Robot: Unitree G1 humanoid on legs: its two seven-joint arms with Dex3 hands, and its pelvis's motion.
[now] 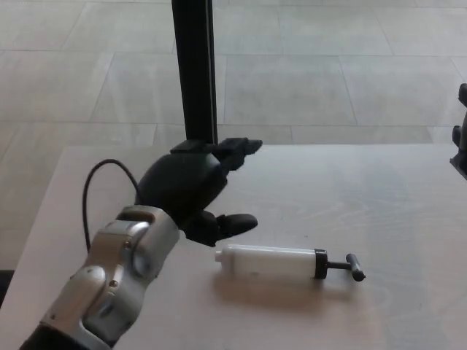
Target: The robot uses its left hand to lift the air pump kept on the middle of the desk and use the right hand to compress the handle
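— Where's your air pump (271, 263)?
— Flat on the desk (379, 197), handle (354, 267) pointing right, no longer in my hand.
— Your left hand (186, 188)?
— Above it to the left, fingers apart, empty. Right hand (461, 138) at the far edge; its fingers can't be read.

One air pump (271, 262) lies on the one table (379, 197), just right of the left hand (186, 189). Two hands show; the right hand (461, 138) barely appears. One black post (194, 69) stands beyond.
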